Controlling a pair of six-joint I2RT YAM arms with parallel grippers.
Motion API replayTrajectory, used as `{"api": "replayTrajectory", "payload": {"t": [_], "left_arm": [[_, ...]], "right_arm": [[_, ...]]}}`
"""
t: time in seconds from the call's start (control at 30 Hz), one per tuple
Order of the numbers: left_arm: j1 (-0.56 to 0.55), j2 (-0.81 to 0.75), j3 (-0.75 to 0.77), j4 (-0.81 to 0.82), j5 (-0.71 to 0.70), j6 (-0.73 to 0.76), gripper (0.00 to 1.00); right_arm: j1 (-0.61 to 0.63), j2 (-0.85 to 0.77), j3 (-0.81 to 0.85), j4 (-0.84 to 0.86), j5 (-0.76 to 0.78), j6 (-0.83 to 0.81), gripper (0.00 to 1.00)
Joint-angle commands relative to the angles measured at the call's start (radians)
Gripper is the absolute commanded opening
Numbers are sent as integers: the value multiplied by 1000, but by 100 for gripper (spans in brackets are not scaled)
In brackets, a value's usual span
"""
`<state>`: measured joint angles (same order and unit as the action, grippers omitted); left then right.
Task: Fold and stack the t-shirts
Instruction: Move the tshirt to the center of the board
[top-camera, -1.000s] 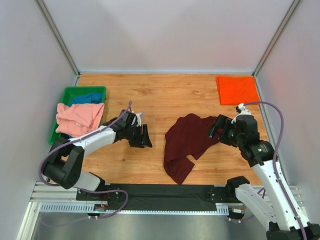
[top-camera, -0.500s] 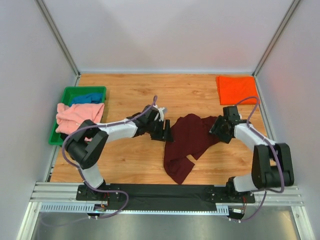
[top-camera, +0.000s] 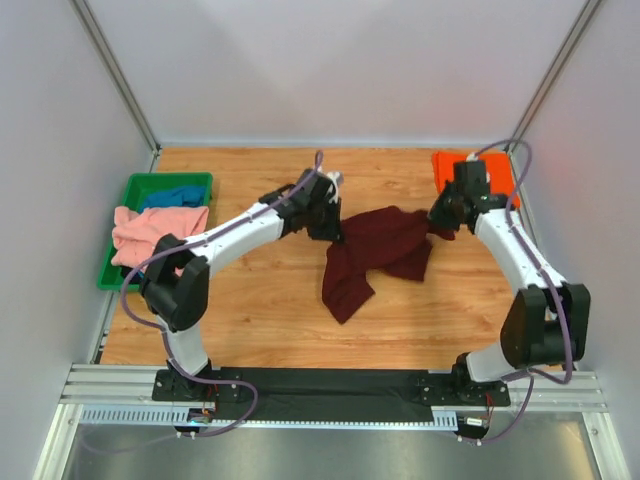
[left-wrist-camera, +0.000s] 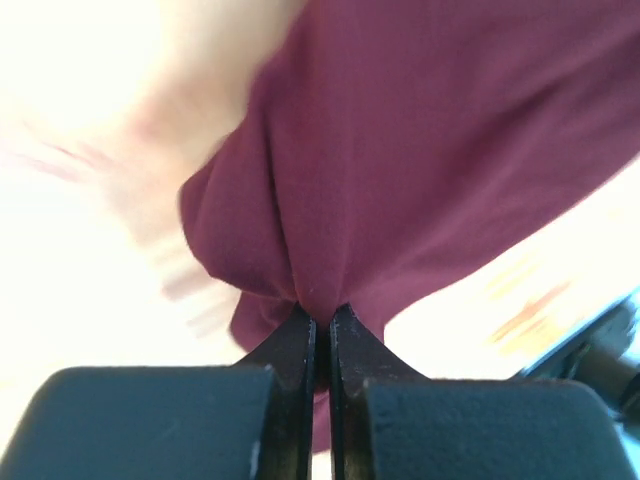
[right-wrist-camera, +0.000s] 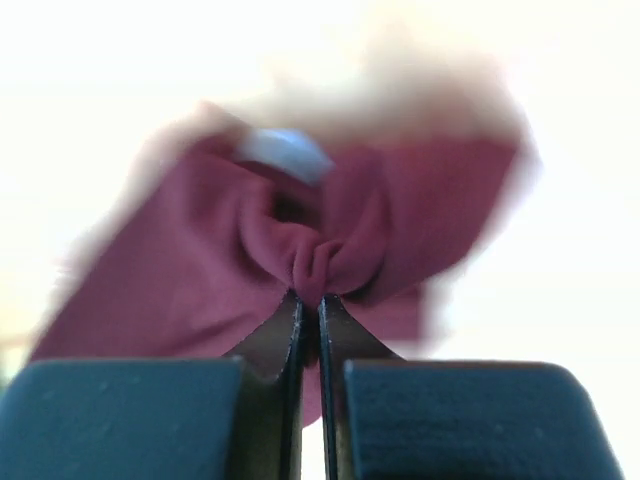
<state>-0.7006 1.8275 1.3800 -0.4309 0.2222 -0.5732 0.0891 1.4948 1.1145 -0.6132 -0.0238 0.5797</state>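
From the top camera I see the maroon t-shirt (top-camera: 378, 255) in the middle of the wooden table (top-camera: 260, 310), a little right of centre. Its far edge runs left to right between my two arms. A narrower bunched lobe trails from the left part toward the near edge, leaning slightly left. The left gripper (top-camera: 331, 226) sits at the shirt's far-left corner and the right gripper (top-camera: 440, 222) at its far-right corner. Both arms are stretched well out from their bases.

The orange t-shirt (top-camera: 503, 188) lies folded flat in the far-right corner, partly under the right arm. At the left edge, the pink t-shirt (top-camera: 155, 236) is heaped over the near end of the green tray (top-camera: 134, 186). The blue t-shirt (top-camera: 181, 195) shows inside the tray just behind it.

On the left wrist camera, the left gripper (left-wrist-camera: 322, 316) has its fingers pressed together on a gathered fold of maroon cloth. The shirt (left-wrist-camera: 430, 150) fans up and to the right from that pinch. The background is washed out and blurred.

On the right wrist camera, the right gripper (right-wrist-camera: 309, 300) is likewise clamped tight on a puckered bunch of the maroon shirt (right-wrist-camera: 190, 275), which spreads to both sides of the tips. Everything beyond the cloth is blurred and overexposed.
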Motion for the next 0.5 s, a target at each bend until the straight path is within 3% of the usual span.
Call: {"api": "replayTrajectory", "payload": {"t": [0.0,0.13,0.47], "left_arm": [[24,-200,241,-199,-197,81,0],[23,-269,329,-327,-158,104,0],[-19,-450,208,-456,-270,139,0]], "right_arm": [[11,-183,279,-138,65,-47,0],[12,-269,424,-259,61,-60,0],[12,-514,416,-445,50,-55,0]]}}
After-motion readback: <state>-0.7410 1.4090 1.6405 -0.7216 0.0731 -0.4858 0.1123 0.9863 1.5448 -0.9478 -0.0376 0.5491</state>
